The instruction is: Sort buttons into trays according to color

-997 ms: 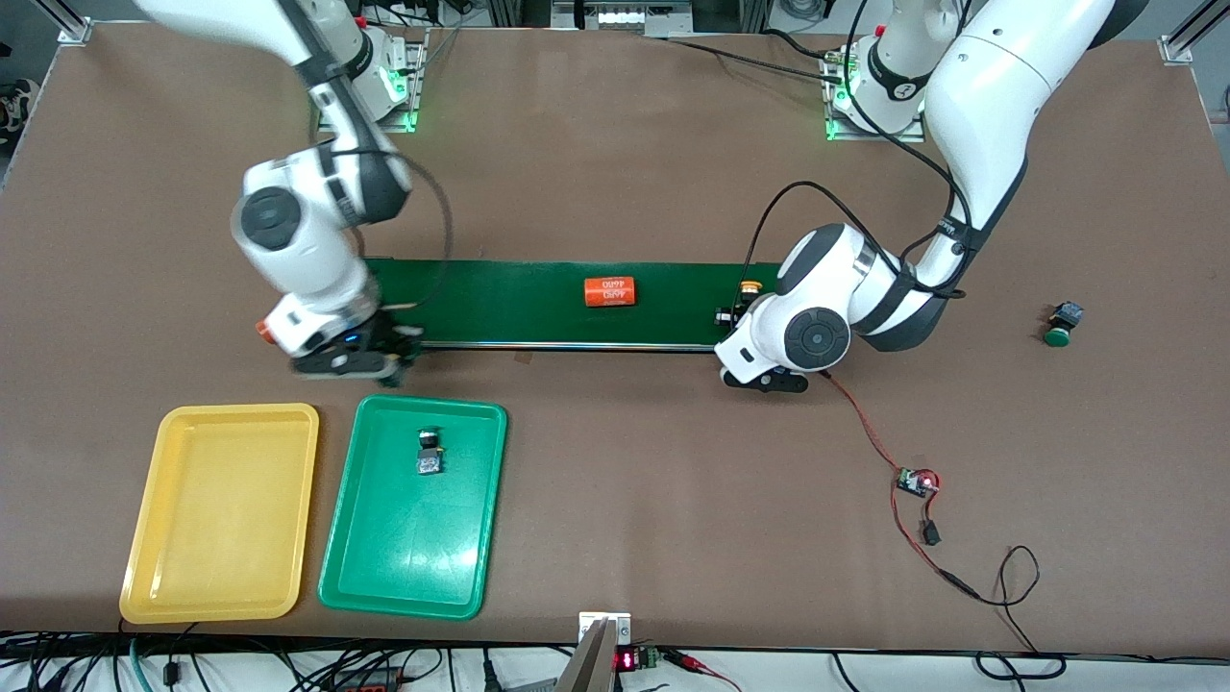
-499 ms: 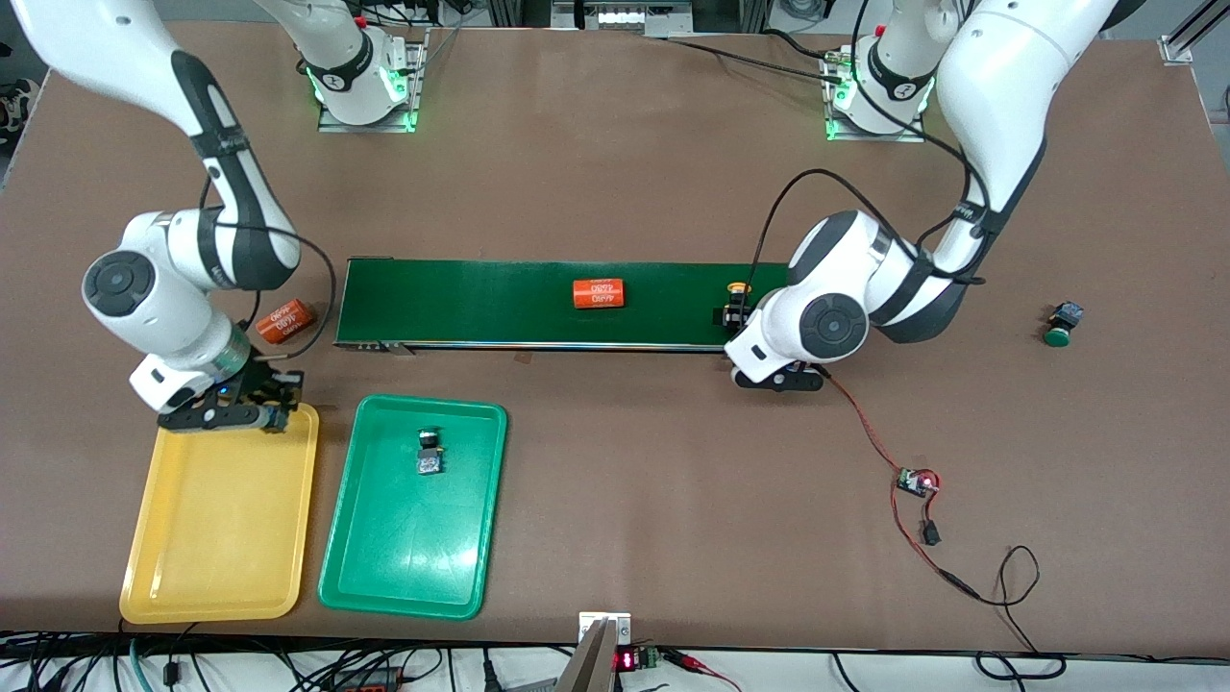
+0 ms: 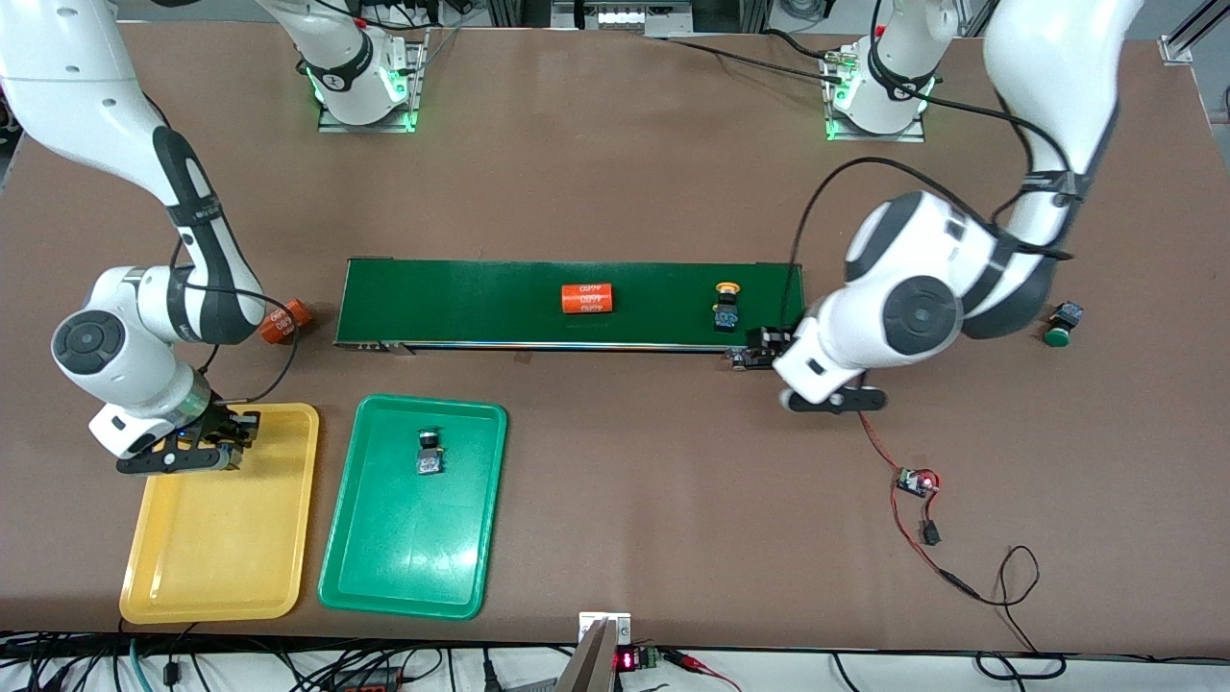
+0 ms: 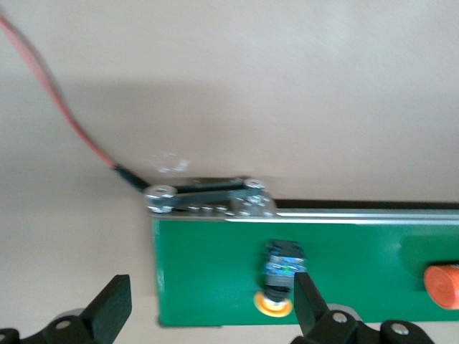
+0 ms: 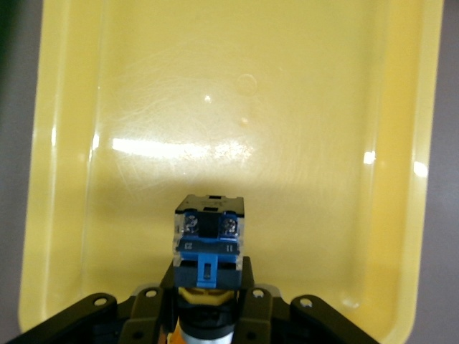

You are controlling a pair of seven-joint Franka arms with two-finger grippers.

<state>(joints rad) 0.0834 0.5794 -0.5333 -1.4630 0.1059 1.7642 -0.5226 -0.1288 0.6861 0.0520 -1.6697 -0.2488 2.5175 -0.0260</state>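
My right gripper (image 3: 223,434) is shut on a yellow-orange button (image 5: 209,244) and holds it over the yellow tray (image 3: 221,538), at the tray's end nearest the belt. The tray fills the right wrist view (image 5: 237,107). My left gripper (image 3: 762,351) is open and empty over the belt's edge at the left arm's end. A second yellow-orange button (image 3: 726,306) lies on the belt, and in the left wrist view (image 4: 280,276) it sits next to one finger (image 4: 310,301). The green tray (image 3: 404,548) holds one button (image 3: 429,453). A green button (image 3: 1061,324) lies on the table toward the left arm's end.
A long dark green belt (image 3: 480,303) crosses the middle and carries an orange cylinder (image 3: 587,299). Another orange cylinder (image 3: 282,321) lies on the table at the belt's end toward the right arm. A small circuit board (image 3: 915,482) with red wire lies nearer the front camera.
My right gripper has carried the button from the belt's end to over the yellow tray. My left gripper has drawn back from the button on the belt. The belt's cylinder has shifted toward the right arm's end.
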